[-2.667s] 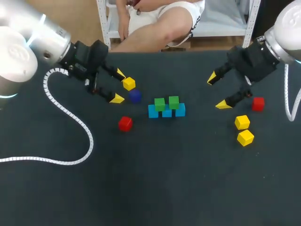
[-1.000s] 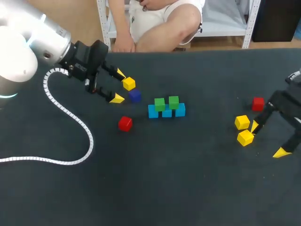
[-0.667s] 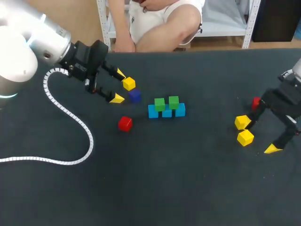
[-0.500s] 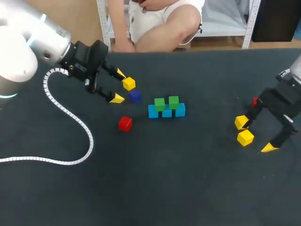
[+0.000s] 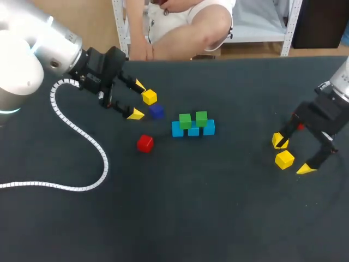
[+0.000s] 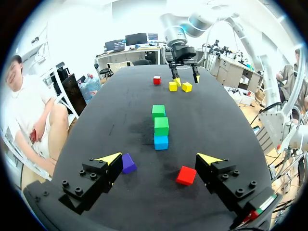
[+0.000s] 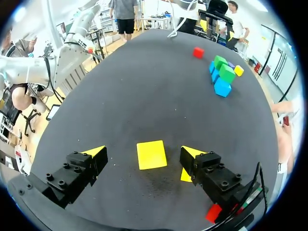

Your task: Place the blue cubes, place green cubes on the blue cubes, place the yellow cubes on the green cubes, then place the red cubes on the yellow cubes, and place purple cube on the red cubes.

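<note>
Blue cubes (image 5: 193,130) down, green cubes (image 5: 185,120) on top; yellow, red and purple layers not yet stacked. Right pincer (image 5: 293,155) gapes empty over a yellow cube (image 5: 284,159); left pincer (image 5: 137,100) open, empty too.

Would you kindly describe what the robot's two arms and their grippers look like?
The left arm has a smooth, rounded silver-white housing with a light-blue glowing ring, and a white ribbed cable trails from it. The right arm shows the same pale housing. The left gripper and right gripper are black bolted bodies with two fingers ending in pointed yellow tips.
</note>
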`<state>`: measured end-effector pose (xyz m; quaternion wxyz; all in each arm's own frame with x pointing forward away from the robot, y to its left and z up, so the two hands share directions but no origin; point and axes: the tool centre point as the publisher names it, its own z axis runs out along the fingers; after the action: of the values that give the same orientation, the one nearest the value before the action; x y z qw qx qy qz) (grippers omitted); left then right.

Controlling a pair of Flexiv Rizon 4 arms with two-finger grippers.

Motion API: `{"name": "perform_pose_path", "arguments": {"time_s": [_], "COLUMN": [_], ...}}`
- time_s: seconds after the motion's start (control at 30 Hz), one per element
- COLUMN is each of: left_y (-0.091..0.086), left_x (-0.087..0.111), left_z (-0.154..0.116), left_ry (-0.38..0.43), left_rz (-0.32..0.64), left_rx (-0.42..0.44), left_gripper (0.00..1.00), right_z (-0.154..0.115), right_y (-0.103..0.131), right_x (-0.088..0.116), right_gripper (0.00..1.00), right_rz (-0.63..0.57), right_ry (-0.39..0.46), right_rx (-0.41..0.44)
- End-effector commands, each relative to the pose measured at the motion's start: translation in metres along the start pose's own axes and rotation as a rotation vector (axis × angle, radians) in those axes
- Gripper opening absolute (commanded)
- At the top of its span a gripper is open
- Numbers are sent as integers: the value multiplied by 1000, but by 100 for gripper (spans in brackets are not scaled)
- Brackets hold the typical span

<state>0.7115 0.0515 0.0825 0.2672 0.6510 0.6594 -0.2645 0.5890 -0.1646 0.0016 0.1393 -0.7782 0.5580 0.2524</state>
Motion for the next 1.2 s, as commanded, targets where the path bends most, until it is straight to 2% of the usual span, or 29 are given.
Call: {"name": "perform_pose_path", "arguments": {"time_s": [0.03, 0.27, 0.3, 0.33, 0.37, 0.47, 0.57, 0.6, 0.67, 0.7, 0.9, 0.93, 0.97, 1.03, 1.13, 1.2], "left_y": [2, 2, 2, 2, 2, 2, 2, 2, 2, 2, 2, 2, 2, 2, 2, 2], "left_x": [0, 0, 0, 0, 0, 0, 0, 0, 0, 0, 0, 0, 0, 0, 0, 0], "left_z": [0, 0, 0, 0, 0, 0, 0, 0, 0, 0, 0, 0, 0, 0, 0, 0], "left_ry": [1, 1, 1, 1, 1, 1, 1, 1, 1, 1, 1, 1, 1, 1, 1, 1], "left_rz": [0, 0, 0, 0, 0, 0, 0, 0, 0, 0, 0, 0, 0, 0, 0, 0], "left_rx": [5, 5, 5, 5, 5, 5, 5, 5, 5, 5, 5, 5, 5, 5, 5, 5], "left_gripper": [100, 100, 100, 100, 100, 100, 100, 100, 100, 100, 100, 100, 100, 100, 100, 100], "right_z": [6, 5, 4, 3, 2, 0, 0, 0, 0, 0, 1, 1, 1, 1, 2, 3], "right_y": [-2, -2, -1, -1, -1, 1, 2, 1, 1, 1, -1, -1, -1, -1, -2, -2], "right_x": [0, 2, 3, 4, 6, 9, 10, 9, 7, 6, 3, 2, 2, 1, 0, -1], "right_gripper": [100, 100, 98, 77, 68, 75, 75, 78, 90, 100, 100, 94, 80, 61, 50, 50], "right_rz": [5, 26, 34, 39, 48, 60, 69, 68, 66, 60, 47, 45, 44, 42, 39, 37], "right_ry": [9, 8, 11, 11, 9, 11, 8, 1, -2, -4, -2, -3, -3, -5, -6, -6], "right_rx": [-3, 21, 29, 35, 40, 45, 52, 54, 54, 52, 46, 44, 44, 42, 42, 42]}}
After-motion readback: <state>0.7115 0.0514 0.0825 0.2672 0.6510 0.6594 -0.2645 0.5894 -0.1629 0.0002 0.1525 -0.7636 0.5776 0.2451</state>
